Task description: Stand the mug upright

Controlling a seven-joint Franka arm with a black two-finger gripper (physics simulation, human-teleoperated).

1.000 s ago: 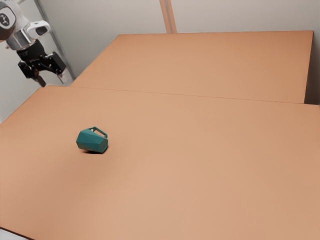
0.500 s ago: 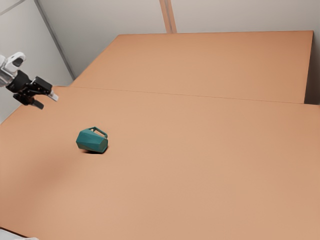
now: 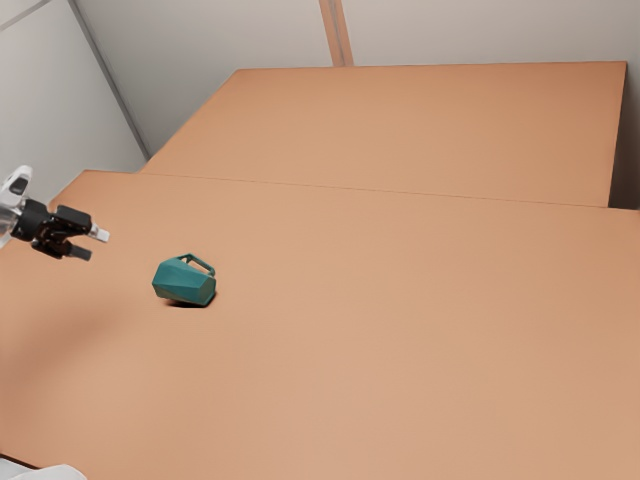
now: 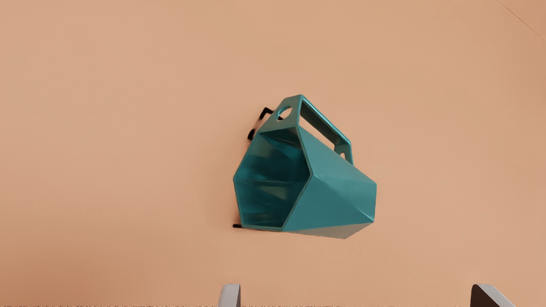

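See mug (image 3: 184,283) on side on worktop (image 3: 380,350), exterior view's left; hold jaws open, empty; need to stand it upright.

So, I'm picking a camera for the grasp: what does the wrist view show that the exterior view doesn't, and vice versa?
Wrist view: the inside of the mug, through its open mouth, and a hole in the handle.

Exterior view: the arm, at that view's left, and the pale wall beyond the table.

Both: the mug lying on its side on the table, the handle, and the fingers, standing apart and clear of the mug.
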